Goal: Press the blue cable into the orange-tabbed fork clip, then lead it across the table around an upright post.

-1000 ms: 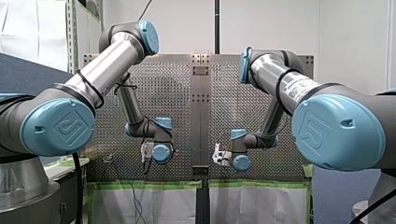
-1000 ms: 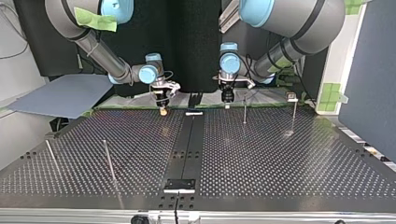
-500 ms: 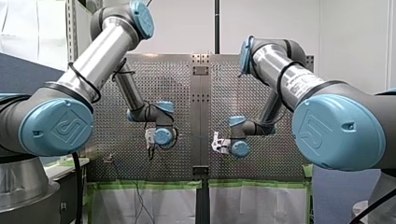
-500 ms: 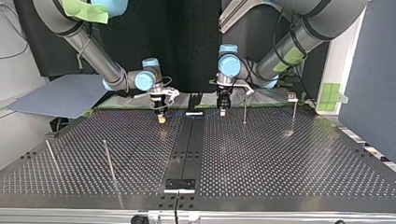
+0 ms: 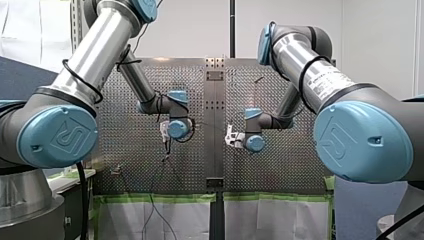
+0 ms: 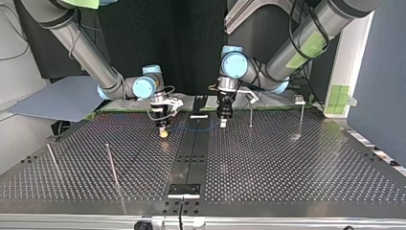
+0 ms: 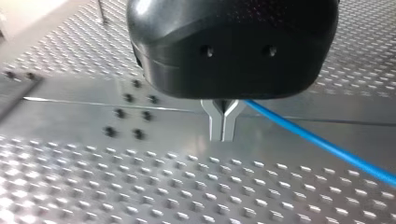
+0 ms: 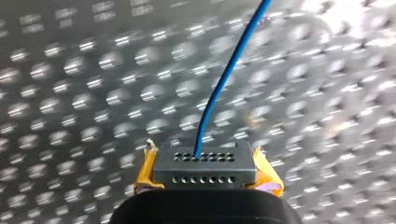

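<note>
A thin blue cable (image 6: 196, 128) runs taut just above the table between my two grippers. In the left wrist view my left gripper (image 7: 223, 127) has its metal fingers pinched together on the blue cable (image 7: 322, 145), which leads off to one side. In the right wrist view the blue cable (image 8: 227, 74) comes out from between the yellow pads of my right gripper (image 8: 204, 161). In the top view my left gripper (image 6: 223, 122) is right of the dark centre strip and my right gripper (image 6: 163, 133) is left of it. I cannot make out an orange tab on any clip.
Thin upright posts stand at the top view's right (image 6: 251, 115) (image 6: 301, 117) and left (image 6: 111, 165) (image 6: 53, 160). A small fixture (image 6: 298, 99) sits at the far right edge. A dark cable (image 5: 152, 197) hangs below my left gripper in the front view. A black plate (image 6: 184, 189) lies near the front edge.
Both grippers have moved away from the table's far edge toward the top view's camera. The blue cable now shows stretched between them.
</note>
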`<state>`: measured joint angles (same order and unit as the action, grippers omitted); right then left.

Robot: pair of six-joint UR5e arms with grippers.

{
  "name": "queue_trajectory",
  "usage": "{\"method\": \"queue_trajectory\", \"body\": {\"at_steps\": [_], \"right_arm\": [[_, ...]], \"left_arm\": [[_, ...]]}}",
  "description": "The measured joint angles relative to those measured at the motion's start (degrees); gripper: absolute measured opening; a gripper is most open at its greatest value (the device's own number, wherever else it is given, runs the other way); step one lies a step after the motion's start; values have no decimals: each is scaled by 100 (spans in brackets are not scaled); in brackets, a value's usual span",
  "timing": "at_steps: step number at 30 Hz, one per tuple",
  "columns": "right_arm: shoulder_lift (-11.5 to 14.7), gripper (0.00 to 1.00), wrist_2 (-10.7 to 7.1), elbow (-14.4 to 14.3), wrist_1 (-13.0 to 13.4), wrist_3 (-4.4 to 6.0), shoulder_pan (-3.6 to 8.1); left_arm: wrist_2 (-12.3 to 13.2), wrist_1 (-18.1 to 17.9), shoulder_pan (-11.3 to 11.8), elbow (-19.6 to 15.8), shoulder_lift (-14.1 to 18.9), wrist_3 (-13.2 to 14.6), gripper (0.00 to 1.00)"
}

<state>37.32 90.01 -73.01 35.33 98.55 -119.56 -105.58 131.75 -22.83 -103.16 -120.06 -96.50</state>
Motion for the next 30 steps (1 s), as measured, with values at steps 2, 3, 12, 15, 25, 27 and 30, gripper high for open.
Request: {"method": "queue_trajectory", "body": {"at_steps": [2,3,12,15,25,27,30], "right_arm": [[114,0,0,33,-45,2,-22],[163,0,0,46,-59,4,-32],[544,0,1,118,-170,8,-116],[624,0,1,127,-239,2,-132],[863,0,236,126,-714,-81,-203],[885,0,348,124,-831,-134,-233],[905,0,448,124,-921,-177,-256]], "left_arm": [[1,22,-13,0,82,-16,0],[1,37,-21,0,125,-23,0],[1,150,-86,0,269,-35,0],[4,156,-102,0,291,-35,0],[-20,321,-124,185,303,-42,0],[-24,412,-125,289,305,-47,0],[-26,494,-126,398,305,-56,0]]}}
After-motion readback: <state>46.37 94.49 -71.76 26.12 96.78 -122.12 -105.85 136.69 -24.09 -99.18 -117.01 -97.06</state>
